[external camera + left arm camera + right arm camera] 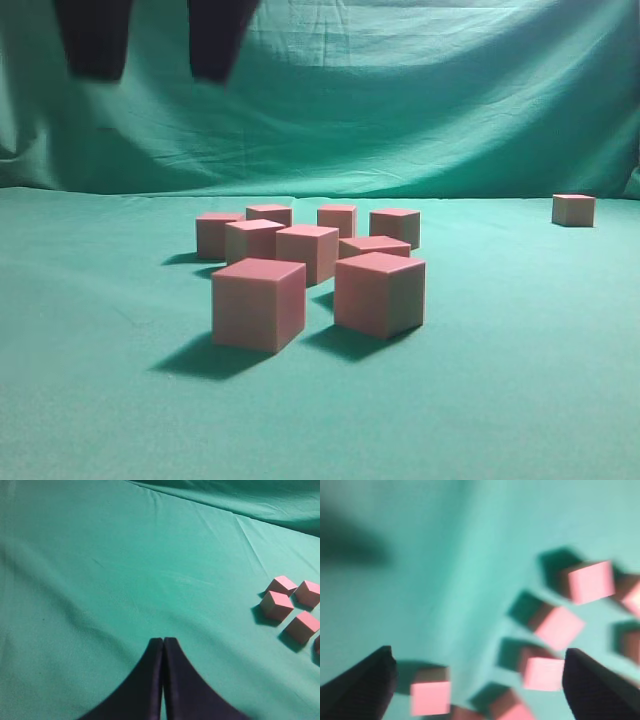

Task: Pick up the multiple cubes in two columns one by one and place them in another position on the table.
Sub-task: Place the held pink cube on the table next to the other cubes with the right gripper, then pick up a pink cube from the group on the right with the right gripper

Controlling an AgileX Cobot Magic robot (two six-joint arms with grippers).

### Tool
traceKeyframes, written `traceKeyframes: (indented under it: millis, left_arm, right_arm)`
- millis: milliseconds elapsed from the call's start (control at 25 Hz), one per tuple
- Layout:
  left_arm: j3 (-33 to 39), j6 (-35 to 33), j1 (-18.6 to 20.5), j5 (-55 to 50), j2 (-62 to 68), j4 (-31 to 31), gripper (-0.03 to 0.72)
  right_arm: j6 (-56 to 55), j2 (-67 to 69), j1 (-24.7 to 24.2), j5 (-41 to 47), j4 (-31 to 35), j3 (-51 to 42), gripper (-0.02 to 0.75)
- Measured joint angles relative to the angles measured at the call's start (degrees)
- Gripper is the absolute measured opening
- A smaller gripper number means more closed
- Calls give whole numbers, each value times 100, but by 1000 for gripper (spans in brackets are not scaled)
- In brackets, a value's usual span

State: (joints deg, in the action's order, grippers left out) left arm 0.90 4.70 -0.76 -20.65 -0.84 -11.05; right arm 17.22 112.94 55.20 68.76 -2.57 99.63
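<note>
Several pink cubes stand clustered mid-table (pixel 100 400), the nearest two being a left one (pixel 258 303) and a right one (pixel 380 292). A single cube (pixel 573 210) sits apart at the far right. Two dark, widely spread fingers hanging at the top left look like my right gripper (pixel 155 75). In the blurred right wrist view that gripper (pixel 479 655) is open and empty, high above the cubes, with one cube (pixel 430 696) near its left finger and another (pixel 543 672) near its right. My left gripper (pixel 163 640) is shut on nothing over bare cloth, with cubes (pixel 276 605) off to its right.
A wrinkled green curtain (pixel 400 100) hangs behind the table. Bare cloth lies left of the cluster and between it and the lone cube at the right.
</note>
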Motion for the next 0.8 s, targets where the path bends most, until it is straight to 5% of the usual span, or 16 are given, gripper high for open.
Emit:
traceKeyframes:
  millis: [240,480,800]
  left_arm:
    - [0,0,0,0,0,0,0]
    - [0,0,0,0,0,0,0]
    - [0,0,0,0,0,0,0]
  right_arm:
    - [-430,0,-110,170,-1235,1001,603]
    - [-1501,-125,-1627,216,-2017,1206,594]
    - [-2498,204,-3936,229,-1271,1206,549]
